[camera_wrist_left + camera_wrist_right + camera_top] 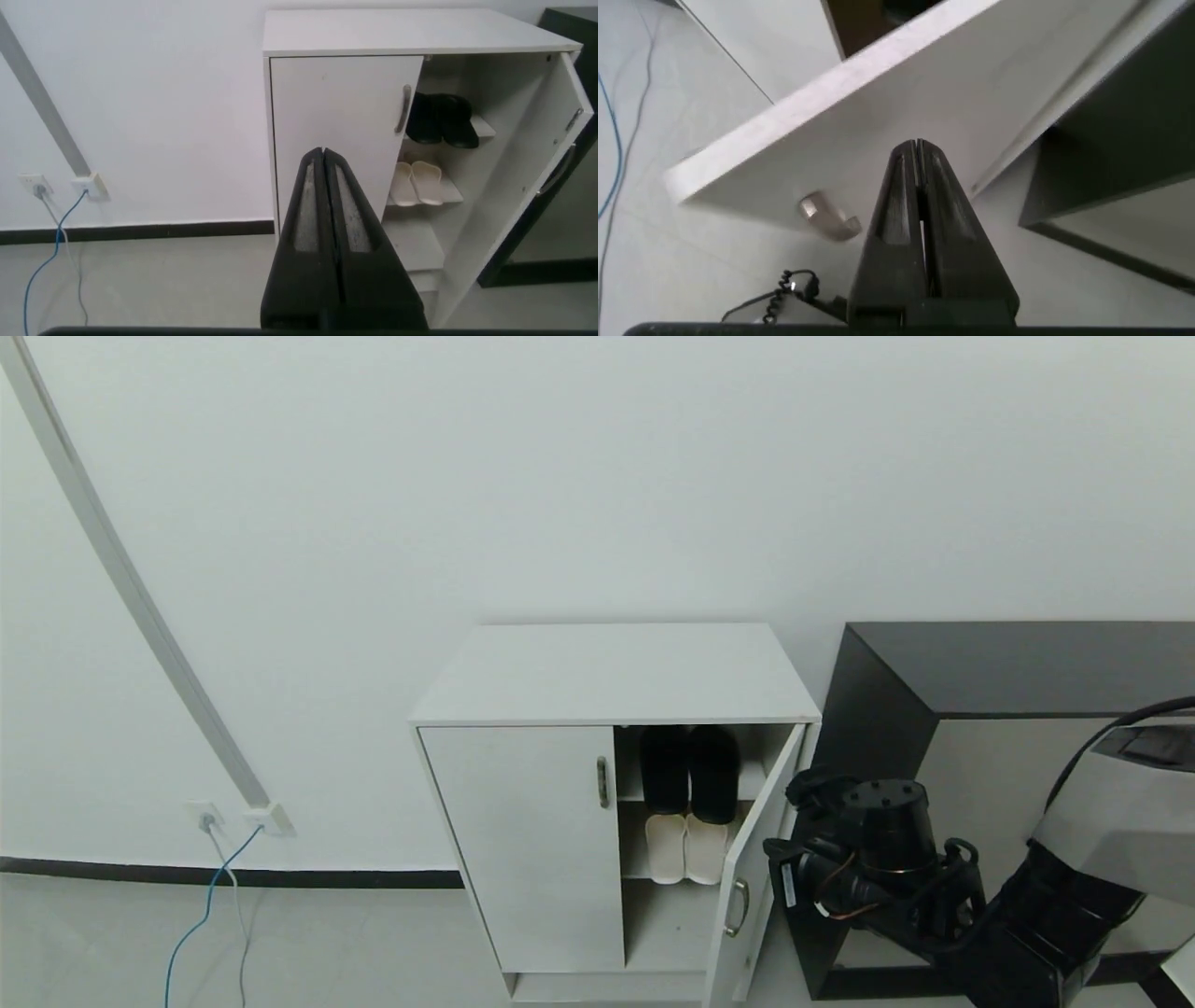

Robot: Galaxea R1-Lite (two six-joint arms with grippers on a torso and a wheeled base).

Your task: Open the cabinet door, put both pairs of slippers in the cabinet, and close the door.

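Two matte black slippers (689, 773) above two rounded white slippers (686, 847); both jaws clenched.

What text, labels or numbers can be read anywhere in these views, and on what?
No text can be read in any view.
cabinet and its open door: plain white, no print.
black slippers and white slippers: no marking visible.
wall socket: nothing legible.
pale sticker by the right arm's wrist: too small to read.
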